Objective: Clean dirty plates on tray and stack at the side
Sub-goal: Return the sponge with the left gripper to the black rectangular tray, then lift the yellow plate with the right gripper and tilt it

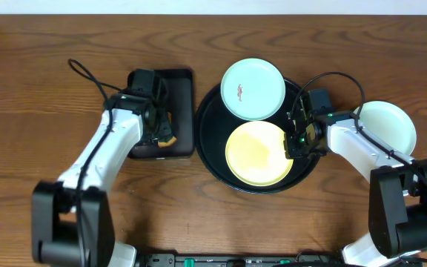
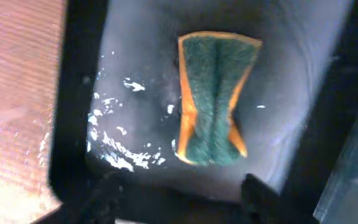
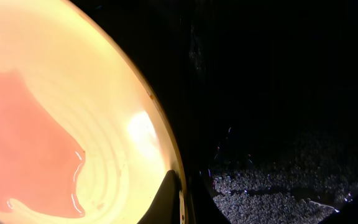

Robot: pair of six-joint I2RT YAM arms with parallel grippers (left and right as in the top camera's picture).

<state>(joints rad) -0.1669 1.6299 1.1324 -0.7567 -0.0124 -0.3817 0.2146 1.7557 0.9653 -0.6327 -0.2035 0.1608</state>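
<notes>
The round black tray (image 1: 207, 148) holds a pale yellow plate (image 1: 254, 156) at the front and a mint-blue plate (image 1: 252, 89) with a red smear at the back. A third pale plate (image 1: 388, 126) lies on the table to the right of the tray. My right gripper (image 1: 296, 144) is at the yellow plate's right edge. In the right wrist view it (image 3: 182, 196) is closed over the plate's rim (image 3: 160, 124), with the dark tray (image 3: 278, 93) beside it. A reddish wet patch shows on the plate. My left gripper (image 1: 158, 130) is open.
A smaller rectangular black tray (image 1: 180, 81) sits left of the round one. A green and orange sponge (image 2: 216, 99) lies on its wet floor (image 2: 135, 62), just ahead of my left gripper's (image 2: 182, 193) spread fingers. Brown wooden table all round.
</notes>
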